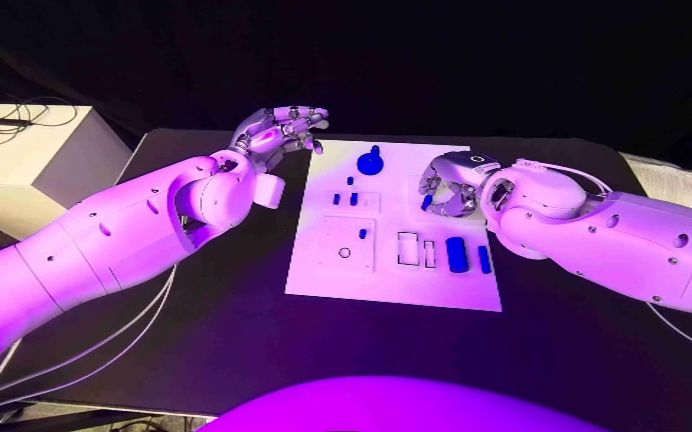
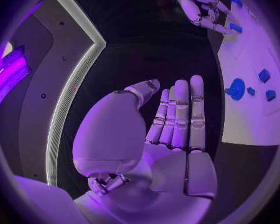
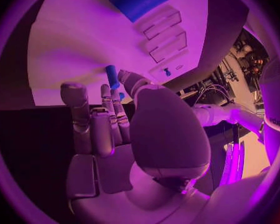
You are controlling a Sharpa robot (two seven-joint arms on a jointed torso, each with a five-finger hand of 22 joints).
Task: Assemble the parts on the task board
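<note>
Barely started on the board, most parts loose.

Our right hand [image 1: 450, 192] pinched a blue peg [image 3: 112, 76] above the board's [image 1: 325, 272] right edge; left hand [image 1: 277, 132] hovered spread off its far-left corner.

No legible text, label, brand, number or sign on any surface except the robot's own body in these views.

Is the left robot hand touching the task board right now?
Apart. In the left wrist view the left robot hand has its fingers straight and holds nothing, with dark table showing between the fingers and the task board. The head view agrees.
</note>
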